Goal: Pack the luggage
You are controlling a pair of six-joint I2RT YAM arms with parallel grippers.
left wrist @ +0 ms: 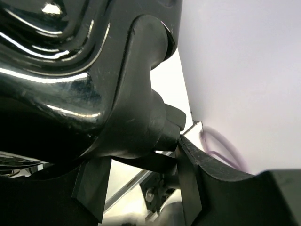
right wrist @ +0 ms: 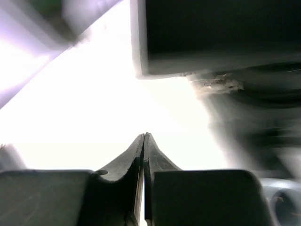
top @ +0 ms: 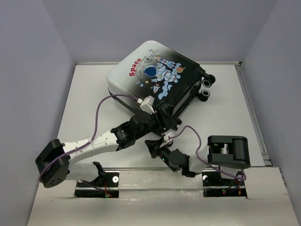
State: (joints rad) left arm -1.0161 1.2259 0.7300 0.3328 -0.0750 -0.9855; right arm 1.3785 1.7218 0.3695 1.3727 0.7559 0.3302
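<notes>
**Left hand**: set at the near edge of the luggage; its fingers stand apart on either side of a moulded black piece of the shell; whether they press on that piece or merely straddle it cannot be told, since in the left wrist view the glossy black shell fills most of the frame and the contact is lost in shadow.

**Right hand**: fingers pressed together with nothing between them; it sits just short of the luggage's near edge, close beside the left hand; its wrist view is overexposed and blurred, and the dark block at the upper right of that view cannot be identified.

**Luggage:** closed, lying flat on the table with the astronaut and red "Space" print upward, turned at an angle; two black wheels show at its end on the right arm's side; another shows at the near corner, by the left hand.

**Surroundings:** a purple cable loops from the left arm toward the luggage's near edge; pale walls rise beyond the luggage and to both sides of it.
</notes>
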